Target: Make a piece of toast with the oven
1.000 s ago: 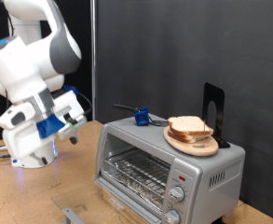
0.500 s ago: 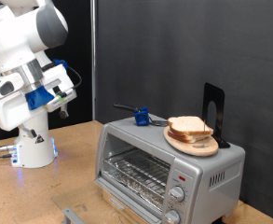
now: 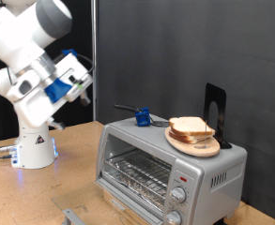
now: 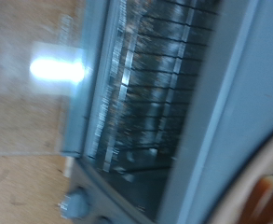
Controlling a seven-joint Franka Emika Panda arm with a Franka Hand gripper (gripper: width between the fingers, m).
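Hovering gripper (image 3: 84,82): raised at the exterior view's upper left, above the wooden table (image 3: 53,192) and well apart from the oven; it touches nothing.
Finger state: fully open; the fingers are small and blurred in the exterior view and do not show in the wrist view, and nothing is seen between them.
Nearest surface: the table lies below the gripper, with the robot's white base (image 3: 32,145) standing on it.
Oven (image 3: 170,169): below the gripper and off toward the exterior view's right; silver-grey, its wire rack (image 3: 137,173) visible in the front opening; whether the glass door is down is hard to tell. The wrist view, blurred, shows the same oven front (image 4: 145,103) and a knob (image 4: 75,201).
Blue-handled object (image 3: 142,118): rests on the oven top, at the corner closest to the gripper.
Bread slices (image 3: 191,129): piled on a wooden plate (image 3: 193,146) on the oven top, beyond the blue-handled object, well apart from the gripper; the piece of toast is not singled out from this pile, and none lies on the rack.
Black stand (image 3: 215,111): farthest from the gripper, upright behind the plate.
Technique, as judged: the approach should pass above the oven top and skirt the blue-handled object; the descent should be square over the top slice only, so that the pile is not dragged off the plate.
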